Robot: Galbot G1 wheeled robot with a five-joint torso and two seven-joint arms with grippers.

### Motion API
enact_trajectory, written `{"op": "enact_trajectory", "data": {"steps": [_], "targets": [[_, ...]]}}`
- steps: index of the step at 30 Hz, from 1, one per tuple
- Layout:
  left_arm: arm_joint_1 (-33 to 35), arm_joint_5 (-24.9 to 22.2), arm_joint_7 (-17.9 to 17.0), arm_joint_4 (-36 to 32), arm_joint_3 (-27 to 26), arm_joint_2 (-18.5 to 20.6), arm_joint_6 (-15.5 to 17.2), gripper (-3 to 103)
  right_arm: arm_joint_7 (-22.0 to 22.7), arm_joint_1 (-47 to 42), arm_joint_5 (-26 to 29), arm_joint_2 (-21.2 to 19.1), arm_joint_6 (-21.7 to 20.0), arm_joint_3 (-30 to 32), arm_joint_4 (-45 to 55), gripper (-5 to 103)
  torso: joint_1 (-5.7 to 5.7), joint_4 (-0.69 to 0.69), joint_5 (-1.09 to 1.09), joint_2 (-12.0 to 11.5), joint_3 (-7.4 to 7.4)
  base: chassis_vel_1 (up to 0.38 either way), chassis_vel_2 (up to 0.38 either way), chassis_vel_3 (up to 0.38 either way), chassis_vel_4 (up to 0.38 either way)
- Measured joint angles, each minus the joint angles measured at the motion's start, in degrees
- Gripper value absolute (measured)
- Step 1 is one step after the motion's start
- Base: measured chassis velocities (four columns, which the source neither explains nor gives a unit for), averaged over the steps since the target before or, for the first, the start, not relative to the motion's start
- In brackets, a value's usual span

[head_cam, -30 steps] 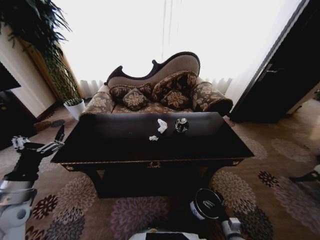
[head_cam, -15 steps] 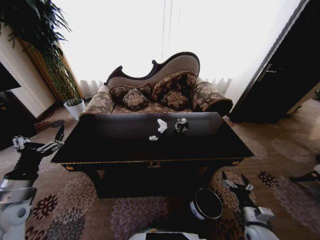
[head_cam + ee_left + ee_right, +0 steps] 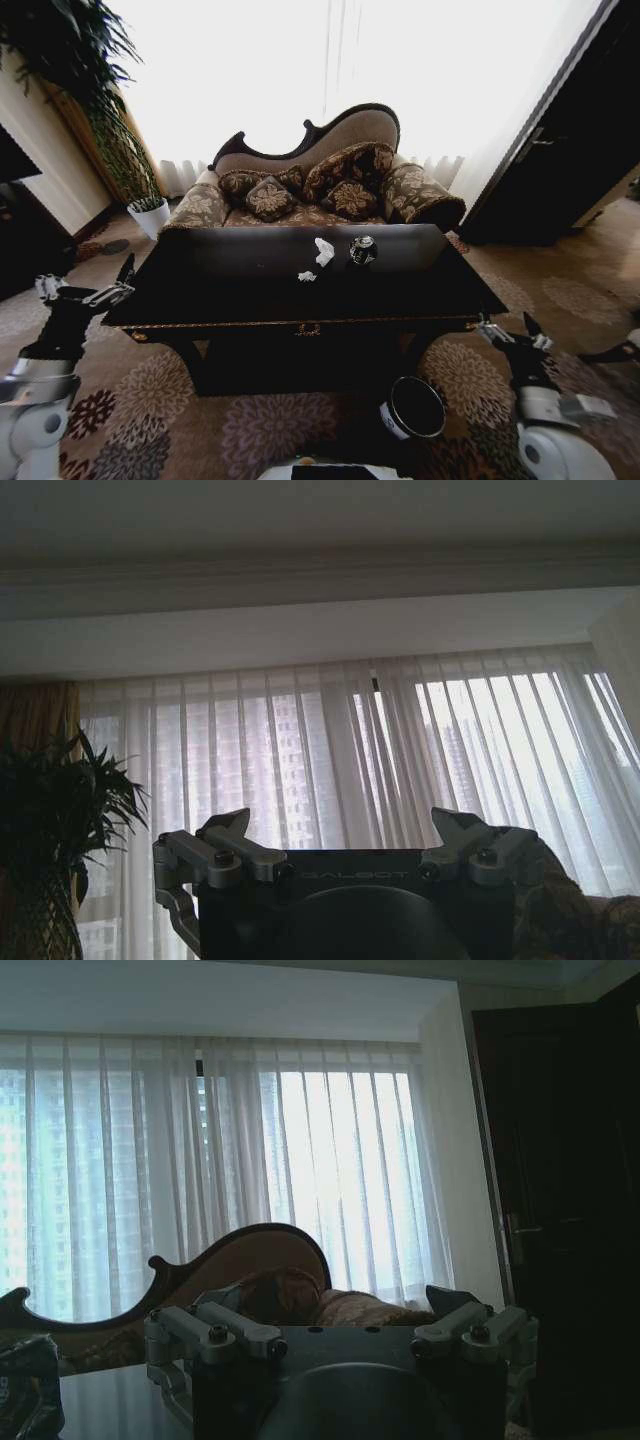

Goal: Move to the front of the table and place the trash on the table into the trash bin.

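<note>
Two grippers flank the tabletop (image 3: 250, 290), both raised with fingers spread and nothing between them: the left gripper (image 3: 85, 290) just off the left corner, the right gripper (image 3: 512, 332) beside the right front corner. Near the middle of the glossy black surface, toward the sofa (image 3: 320, 180) side, lie the paper wads (image 3: 318, 258), one small and low, one taller and crumpled. They look nearly weightless and soft, so a gentle pinch across the bulk should do, though they may slide on the polished top. Just to their right stands the small dark crumpled wrapper; it is probably light, soft and creased, best taken around its side. Down on the carpet, near the robot's base and to the right, sits the trash bin (image 3: 414, 408), mouth open upward. The wrapper's label is too dark to read, whether it is empty cannot be told, and I cannot make out any bottle.
</note>
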Motion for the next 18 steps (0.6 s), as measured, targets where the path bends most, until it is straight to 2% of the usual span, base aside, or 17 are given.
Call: {"op": "enact_trajectory", "data": {"steps": [3,4,5,6,8,10,11,16,18], "targets": [[0.3,-0.2,-0.3,-0.3,-0.6,0.4,0.0,100,4.5,4.3,2.0,-5.9,0.0,-3.3,2.2,100,0.0,0.02,0.0,0.0,0.0,0.0,0.0,0.0,0.0],[0.4,-0.3,-0.4,-0.4,-0.7,0.4,0.0,100,5.2,5.1,2.3,-6.5,0.0,-3.9,2.5,100,0.0,0.02,-0.01,0.0,0.0,0.0,0.0,0.0,0.0],[0.7,-0.5,-0.4,-0.6,-1.1,0.5,0.0,100,7.8,8.2,3.2,-8.7,-0.2,-6.9,3.5,100,0.0,0.02,0.0,0.0,0.0,0.0,0.0,0.0,0.0],[0.7,-0.5,-0.4,-0.6,-1.1,0.5,0.0,100,7.8,8.2,3.2,-8.7,-0.2,-6.9,3.5,100,0.0,0.02,0.0,0.0,0.0,0.0,0.0,0.0,0.0],[0.9,-0.9,-0.4,-0.9,-1.6,0.5,0.0,100,10.2,12.6,3.5,-10.7,-0.3,-12.1,4.3,100,0.01,0.02,-0.01,0.0,0.01,0.0,0.0,0.0,0.0],[1.2,-1.3,-0.4,-1.2,-2.2,0.6,0.0,100,11.2,17.1,2.7,-12.1,-0.3,-18.7,4.4,100,0.01,0.02,0.01,0.0,0.0,0.0,0.0,0.0,0.0],[1.2,-1.3,-0.4,-1.2,-2.2,0.6,0.0,100,11.2,17.1,2.7,-12.1,-0.3,-18.7,4.4,100,0.01,0.02,0.01,0.0,0.0,0.0,0.0,0.0,0.0],[1.8,-1.4,-0.3,-1.3,-3.0,0.5,-0.2,100,12.1,25.1,2.3,-15.1,-0.6,-31.9,4.7,100,0.0,0.01,0.0,0.0,0.0,0.0,0.0,0.0,0.0],[1.9,-1.4,-0.3,-1.3,-3.0,0.4,-0.2,100,12.2,26.7,2.2,-16.0,-0.7,-34.0,4.4,100,0.0,0.02,0.0,0.0,0.01,0.0,0.0,0.0,0.0]]}}
